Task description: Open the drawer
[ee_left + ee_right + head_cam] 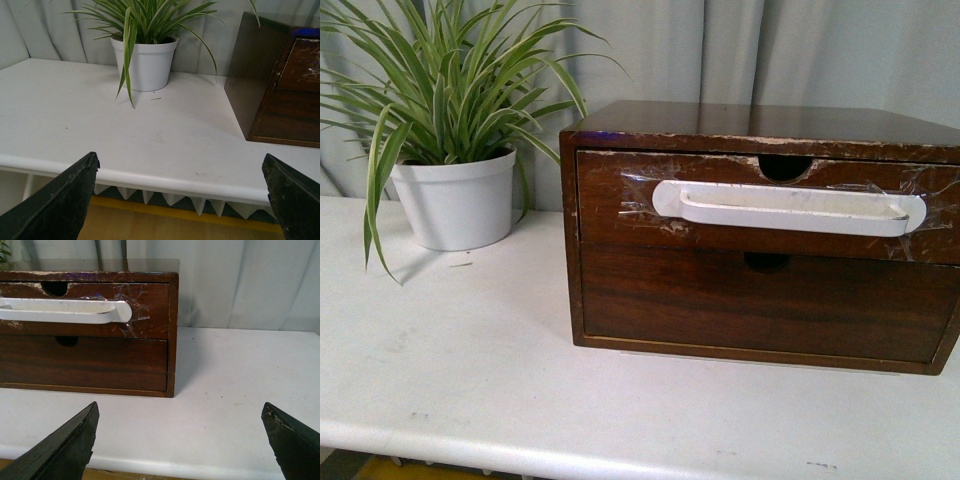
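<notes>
Front view: the drawer [760,242], the upper of two, sits shut, right of the plant [450,100]. Left wrist view: the left gripper [180,159] gapes empty at the table's [75,125] near edge. Right wrist view: the right gripper [180,407] is likewise spread. The approach seems pending; next, reach and clasp the white handle [65,311].

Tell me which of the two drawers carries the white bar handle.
The upper drawer: a long white handle is taped across its front, just under the half-round notch. The lower drawer has a plain front, no handle.
</notes>
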Available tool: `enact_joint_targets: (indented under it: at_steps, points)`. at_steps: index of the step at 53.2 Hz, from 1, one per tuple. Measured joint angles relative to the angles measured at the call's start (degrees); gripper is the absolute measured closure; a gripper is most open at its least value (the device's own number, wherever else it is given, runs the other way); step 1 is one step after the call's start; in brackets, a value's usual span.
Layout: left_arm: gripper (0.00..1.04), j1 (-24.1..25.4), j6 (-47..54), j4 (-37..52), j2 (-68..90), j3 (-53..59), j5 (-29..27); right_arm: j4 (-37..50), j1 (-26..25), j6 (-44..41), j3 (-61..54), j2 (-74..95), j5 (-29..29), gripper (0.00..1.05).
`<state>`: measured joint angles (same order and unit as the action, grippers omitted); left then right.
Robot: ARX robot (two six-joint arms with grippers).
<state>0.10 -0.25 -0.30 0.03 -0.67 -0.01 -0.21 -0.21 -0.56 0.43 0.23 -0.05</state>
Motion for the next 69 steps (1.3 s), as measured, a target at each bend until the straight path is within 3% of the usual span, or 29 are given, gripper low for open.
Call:
enact_joint_targets:
  at_steps: [42, 43, 44, 46, 48, 51, 63, 69]
  points:
    - [0.06, -0.02, 0.00, -0.02, 0.00, -0.02, -0.09, 0.00, 0.00, 0.00, 0.00, 0.00, -0.02, 0.09]
    - [0.06, -1.38, -0.90, -0.94, 0.83, -0.37, -3.26, -1.42, -0.66, -0.09, 0.42, 0.70, -2.43, 0.09]
    - [0.06, -4.00, -2.60, -4.37, 2.73, -1.51, -11.69, -3.98, -1.57, -0.31, 1.38, 1.64, -5.86, 0.09]
    - [0.06, -8.15, -4.68, -7.63, 6.40, -2.86, -22.21, -9.97, -3.65, -1.09, 3.80, 5.64, -13.40, 0.09]
    - [0.06, -10.34, -6.19, -9.49, 8.57, -3.41, -26.80, -12.17, -4.44, -1.92, 4.81, 8.31, -16.83, 0.09]
    - [0.06, -12.59, -7.43, -11.13, 11.39, -4.42, -28.74, -14.16, -5.31, -4.04, 6.19, 11.93, -19.91, 0.09]
    - [0.06, -16.96, 2.58, -6.08, 27.06, -12.35, -20.33, -13.68, -8.85, -17.94, 15.80, 24.76, -26.32, 0.09]
    - [0.06, -18.78, 15.45, -2.14, 39.21, -20.26, -11.15, -13.18, -7.69, -25.40, 22.77, 33.73, -26.80, 0.09]
